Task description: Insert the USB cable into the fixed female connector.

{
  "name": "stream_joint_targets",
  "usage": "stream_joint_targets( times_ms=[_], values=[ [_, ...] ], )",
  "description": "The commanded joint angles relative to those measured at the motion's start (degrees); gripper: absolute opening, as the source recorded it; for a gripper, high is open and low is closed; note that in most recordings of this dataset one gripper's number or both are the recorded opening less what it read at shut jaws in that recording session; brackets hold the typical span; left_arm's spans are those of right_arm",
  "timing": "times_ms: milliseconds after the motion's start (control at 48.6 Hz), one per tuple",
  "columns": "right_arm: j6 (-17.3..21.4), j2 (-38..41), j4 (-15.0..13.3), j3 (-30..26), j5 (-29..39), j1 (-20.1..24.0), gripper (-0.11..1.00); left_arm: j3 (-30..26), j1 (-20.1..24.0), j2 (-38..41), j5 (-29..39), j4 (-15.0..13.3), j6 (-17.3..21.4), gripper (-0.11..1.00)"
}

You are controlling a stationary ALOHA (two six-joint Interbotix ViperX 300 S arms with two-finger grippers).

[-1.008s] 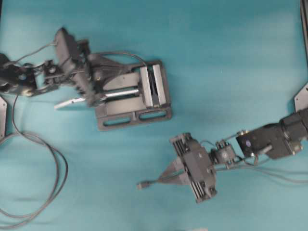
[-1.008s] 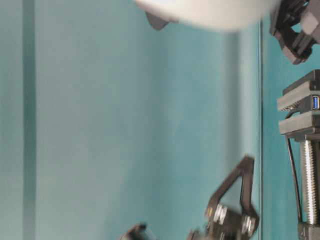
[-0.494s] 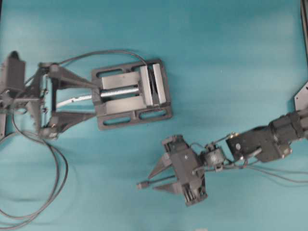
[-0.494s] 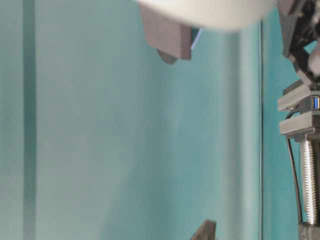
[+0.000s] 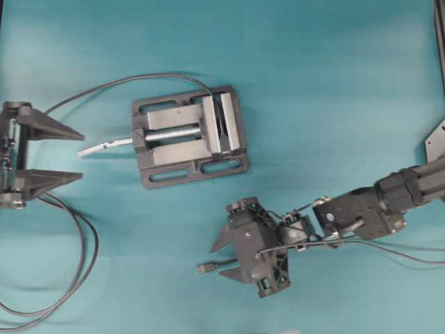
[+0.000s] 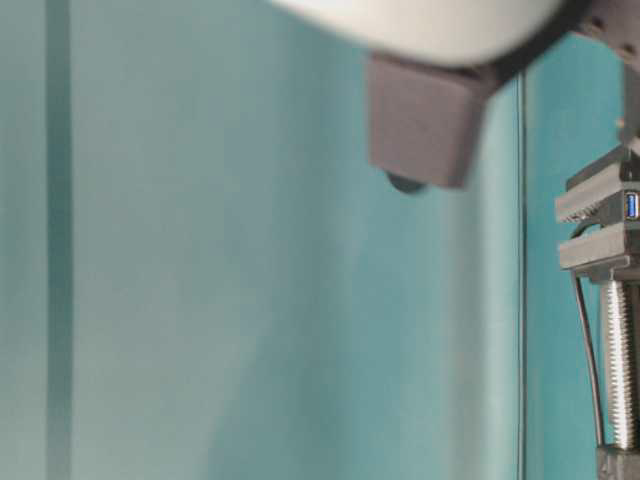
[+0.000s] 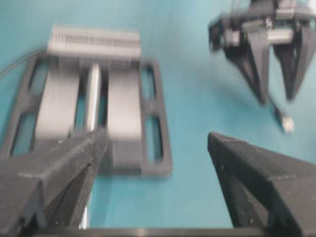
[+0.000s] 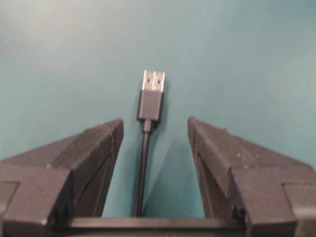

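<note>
- The USB cable (image 8: 149,101) lies flat on the smooth teal table (image 5: 334,83); its plug is a small black rectangular shell with a bright metal tip, and its thin dark cord runs back between the fingers of the right gripper (image 8: 154,136).
- That right gripper is spread wide, its matte black wedge-shaped fingers (image 8: 94,148) on either side of the cord and touching nothing.
- The fixed female connector (image 6: 631,206) is a small dark block with a blue slot, clamped between the ribbed grey jaws of the vise (image 5: 189,137).
- The vise is cast grey metal with a slotted base, a threaded silver screw and a flat silver screw handle (image 5: 104,145) sticking out to the left.
- A thin black cable (image 5: 83,243) leaves the vise and curls in loose loops on the table's left side.
- The left gripper (image 5: 76,154) stands apart from the vise, its pointed black fingers fully spread and empty.
</note>
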Motion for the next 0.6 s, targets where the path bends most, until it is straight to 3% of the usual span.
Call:
stream_joint_targets(
  times_ms=[0,41,185,576],
  values=[
    [0.2,-0.1,0.4,-2.3,0.9,-0.1,0.6,-0.6,-0.2,-4.9,9.7,-0.1,-0.8,0.97],
    [0.2,0.4,0.7,-2.8,1.4,-0.1,0.6,-1.1,-0.2,-7.6,13.5,-0.1,-0.9,0.97],
    [0.2,1.6,2.3,-4.3,2.4,-0.1,0.6,-0.8,0.1,-12.0,14.5,-0.2,-1.1,0.97],
    [0.9,1.8,5.1,-3.7,7.1,1.1,0.58,0.9,0.2,-11.8,13.4,-0.2,-4.3,0.97]
  ],
)
